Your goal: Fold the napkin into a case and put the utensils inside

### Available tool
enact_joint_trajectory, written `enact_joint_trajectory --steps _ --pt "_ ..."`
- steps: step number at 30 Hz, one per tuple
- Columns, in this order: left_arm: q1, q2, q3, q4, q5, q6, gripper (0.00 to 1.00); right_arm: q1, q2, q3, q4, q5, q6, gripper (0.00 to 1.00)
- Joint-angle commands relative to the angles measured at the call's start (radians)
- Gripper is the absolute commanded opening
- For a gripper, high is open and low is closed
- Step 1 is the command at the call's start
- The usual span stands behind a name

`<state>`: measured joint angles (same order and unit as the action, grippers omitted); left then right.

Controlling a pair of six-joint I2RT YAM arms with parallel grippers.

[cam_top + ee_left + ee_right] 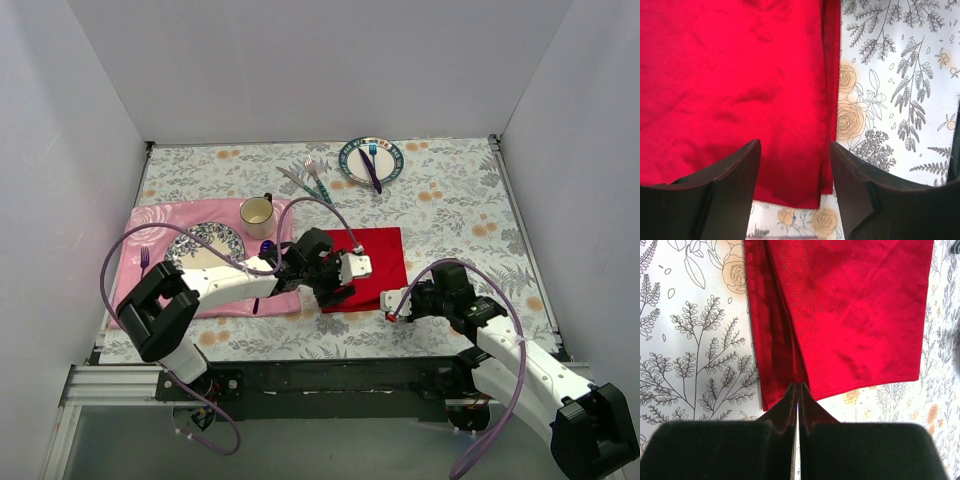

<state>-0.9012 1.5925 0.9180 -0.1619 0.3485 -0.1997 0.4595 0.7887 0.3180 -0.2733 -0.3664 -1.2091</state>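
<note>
Red napkin [855,315] is pinched at its edge by right end effector [798,389] (probably for folding); left end effector [795,145] hangs wide.

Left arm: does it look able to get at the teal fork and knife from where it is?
Probably yes. The left claw hangs open over the napkin. The fork and knife lie beyond it with nothing between. The cup sits off to one side.
</note>
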Motion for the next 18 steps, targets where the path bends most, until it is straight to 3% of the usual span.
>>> enact_joint_trajectory --steps 1,9,14,18 --pt "0.047 -0.132 -0.011 -0.005 0.03 -0.046 0.58 -0.004 -0.006 0.038 -0.009 0.014 -0.009 0.01" --pt "0.154 -0.138 0.048 -0.064 0.139 -0.165 0.59 -0.013 0.012 0.041 -0.035 0.006 -0.006 0.01" --pt "0.223 -0.066 0.133 -0.097 0.315 -0.32 0.59 -0.013 0.037 0.047 -0.064 -0.039 -0.026 0.01" --pt "0.228 -0.039 0.14 -0.099 0.343 -0.363 0.59 -0.013 0.046 0.038 -0.063 -0.049 -0.047 0.01"
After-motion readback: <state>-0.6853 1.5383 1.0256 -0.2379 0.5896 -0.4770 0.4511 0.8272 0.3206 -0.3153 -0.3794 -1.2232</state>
